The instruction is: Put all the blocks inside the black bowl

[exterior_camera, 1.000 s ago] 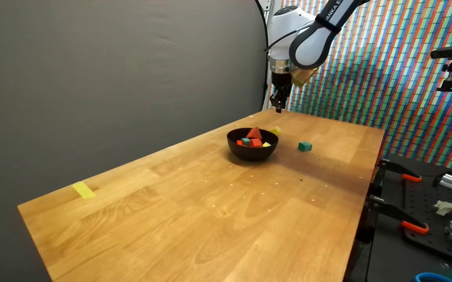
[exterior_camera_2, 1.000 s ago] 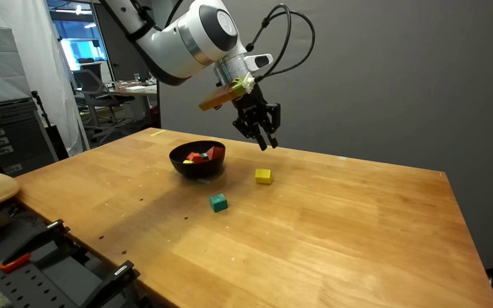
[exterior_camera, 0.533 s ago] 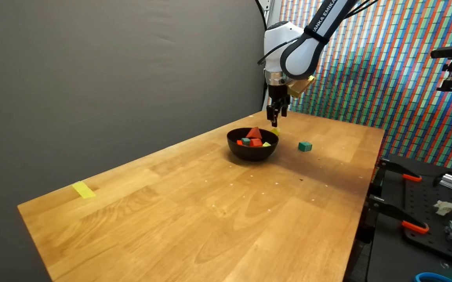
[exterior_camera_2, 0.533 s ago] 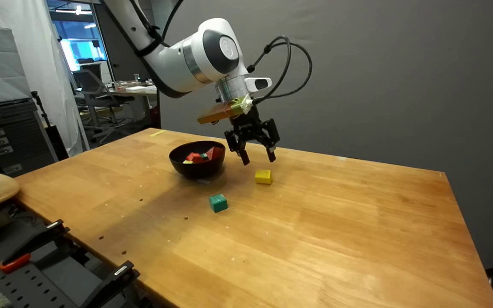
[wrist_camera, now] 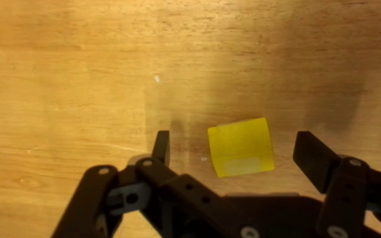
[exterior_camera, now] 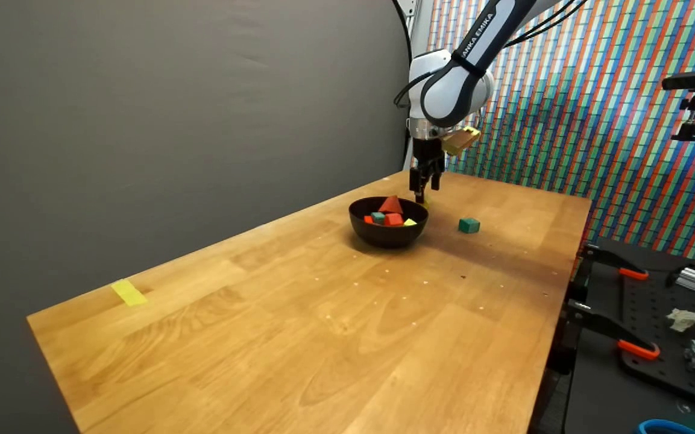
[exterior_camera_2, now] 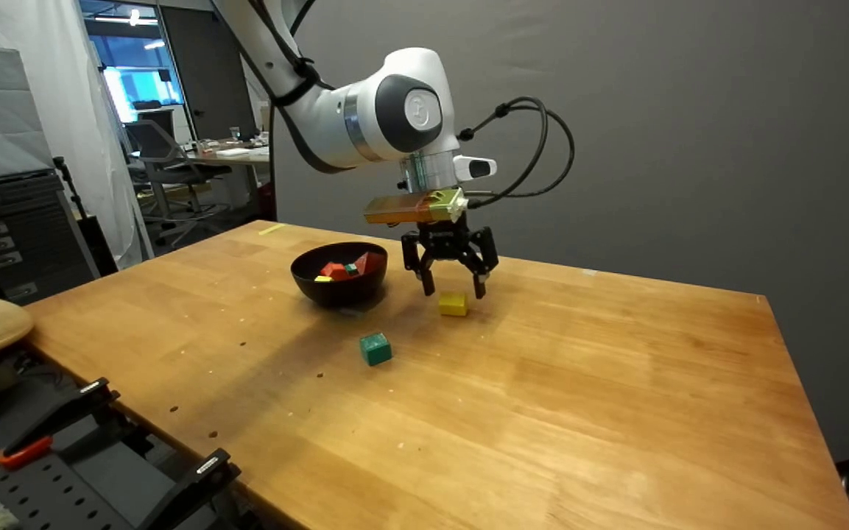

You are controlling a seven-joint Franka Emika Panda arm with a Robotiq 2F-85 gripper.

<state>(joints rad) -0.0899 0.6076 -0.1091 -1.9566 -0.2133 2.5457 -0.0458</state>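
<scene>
My gripper (wrist_camera: 233,142) hangs open above the yellow block (wrist_camera: 241,147); in the wrist view the block lies between the spread fingers, with a gap on both sides. An exterior view has the fingertips just above and behind the yellow block (exterior_camera_2: 453,305), apart from the bowl. The black bowl (exterior_camera: 386,237) stands upright in both exterior views. Inside it sit a red pyramid (exterior_camera: 391,205), a red block (exterior_camera: 393,220), a green block (exterior_camera: 378,217), an orange piece (exterior_camera: 368,220) and a yellow piece (exterior_camera: 410,222). Another green block (exterior_camera_2: 376,350) rests on the table.
A flat yellow strip (exterior_camera: 129,292) is stuck near the table's edge. Beside the table is a dark surface carrying clamps (exterior_camera: 615,331) with orange tips. A grey wall (exterior_camera_2: 652,147) rises along the table's back edge.
The gripper has come down towards the yellow block, and its fingers have spread from nearly together to wide apart. The bowl and blocks have stayed where they were.
</scene>
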